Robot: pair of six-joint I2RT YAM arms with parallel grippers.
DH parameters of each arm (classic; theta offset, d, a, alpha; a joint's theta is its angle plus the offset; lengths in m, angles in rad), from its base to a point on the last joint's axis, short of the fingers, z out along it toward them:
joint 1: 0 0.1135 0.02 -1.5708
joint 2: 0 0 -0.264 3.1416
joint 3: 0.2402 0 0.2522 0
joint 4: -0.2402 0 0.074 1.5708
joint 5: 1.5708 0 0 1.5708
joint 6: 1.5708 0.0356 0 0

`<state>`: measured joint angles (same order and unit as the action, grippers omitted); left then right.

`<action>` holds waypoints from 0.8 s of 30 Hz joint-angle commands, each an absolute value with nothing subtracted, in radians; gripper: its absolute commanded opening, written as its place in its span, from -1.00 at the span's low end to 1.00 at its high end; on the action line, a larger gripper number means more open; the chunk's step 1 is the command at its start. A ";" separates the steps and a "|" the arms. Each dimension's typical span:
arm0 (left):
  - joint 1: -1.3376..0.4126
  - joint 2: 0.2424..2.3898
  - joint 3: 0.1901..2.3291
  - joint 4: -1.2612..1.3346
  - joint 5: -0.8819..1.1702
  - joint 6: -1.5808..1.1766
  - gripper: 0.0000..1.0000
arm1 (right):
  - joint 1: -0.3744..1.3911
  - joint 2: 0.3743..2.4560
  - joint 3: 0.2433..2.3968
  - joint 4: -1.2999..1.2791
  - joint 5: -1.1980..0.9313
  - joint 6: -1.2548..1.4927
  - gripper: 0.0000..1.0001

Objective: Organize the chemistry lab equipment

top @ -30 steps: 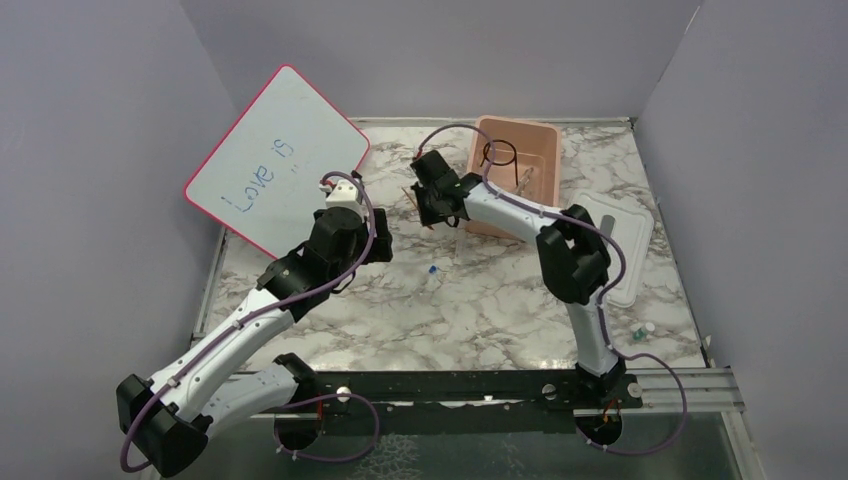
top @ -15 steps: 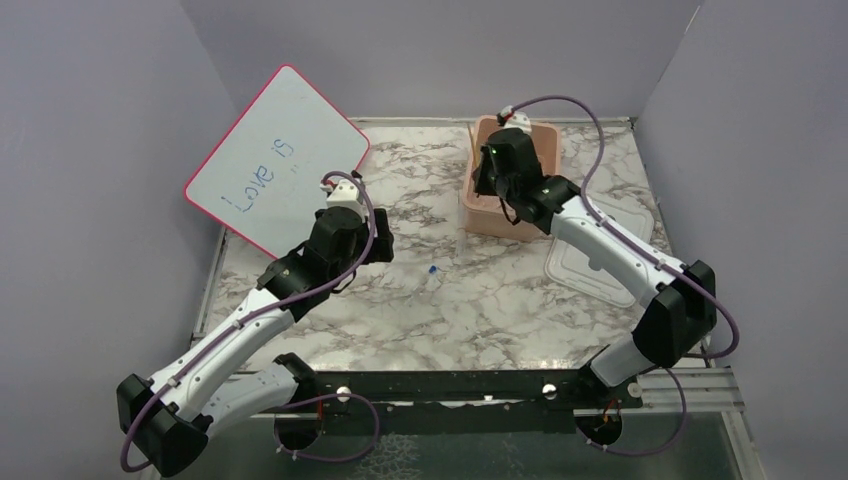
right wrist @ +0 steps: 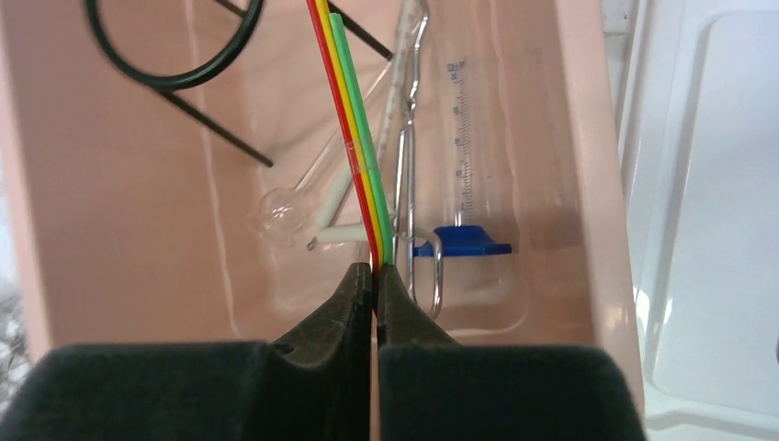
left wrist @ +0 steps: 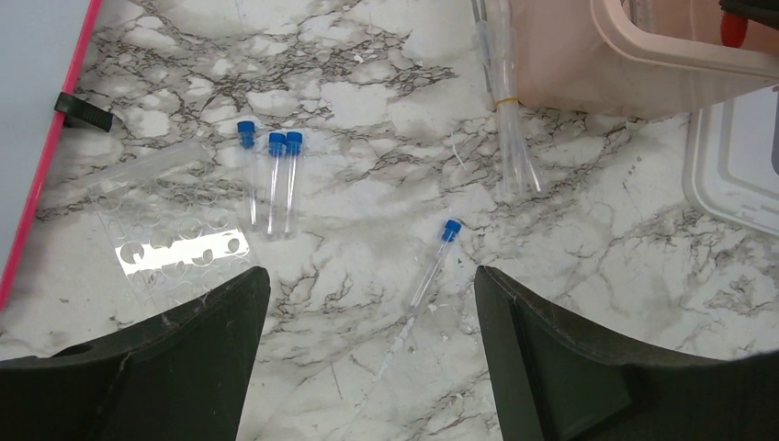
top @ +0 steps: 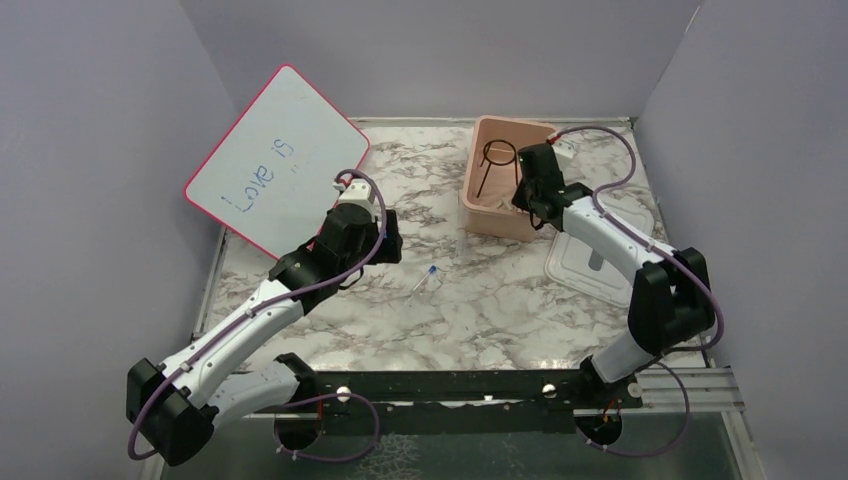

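At the far left a pink-rimmed whiteboard point(top: 275, 160) leans against the wall. Beside it on the marble counter point(left wrist: 367, 92) lies a clear well tray point(left wrist: 174, 243), and just right of that three blue-capped vials point(left wrist: 273, 184) lie side by side. The left tool point(left wrist: 369, 285) hovers over the counter with its fingers wide apart and nothing between them. A single blue-capped vial point(left wrist: 432, 266) lies below its gap. A banded bundle of clear tubes point(left wrist: 510, 119) lies against the pink tub point(top: 480, 215). Inside the tub, the black wire ring stand point(right wrist: 174, 55) is at the left. The right tool point(right wrist: 375, 276) is clamped on the coloured rods point(right wrist: 354, 138), with the metal tongs point(right wrist: 409, 138) and a blue-based graduated cylinder point(right wrist: 464, 184) lying beside them. The white lid point(top: 590, 260) lies on the counter to the tub's right.
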<state>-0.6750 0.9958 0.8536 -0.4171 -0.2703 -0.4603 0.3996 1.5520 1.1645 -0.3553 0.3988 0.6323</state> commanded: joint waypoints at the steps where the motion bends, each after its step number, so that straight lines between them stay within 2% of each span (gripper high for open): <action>1: -0.673 1.012 0.884 -0.390 -0.222 -0.460 0.69 | 0.353 1.640 1.224 -0.346 0.386 0.656 -0.85; 9: -0.673 1.030 0.885 -0.390 -0.223 -0.456 0.69 | 0.340 1.668 1.283 -0.349 0.351 0.622 -0.38; 19: -0.671 1.054 0.898 -0.376 -0.243 -0.440 0.69 | 0.350 1.557 1.306 -0.388 0.205 0.514 -0.30; 24: -0.672 1.049 0.888 -0.368 -0.255 -0.441 0.69 | 0.450 1.491 1.285 -0.394 0.197 0.466 -0.25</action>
<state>-0.6750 1.0538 0.8616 -0.4038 -0.2436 -0.4503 0.3679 1.5566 1.2747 -0.3679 0.2424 0.5259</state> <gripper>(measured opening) 0.845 0.359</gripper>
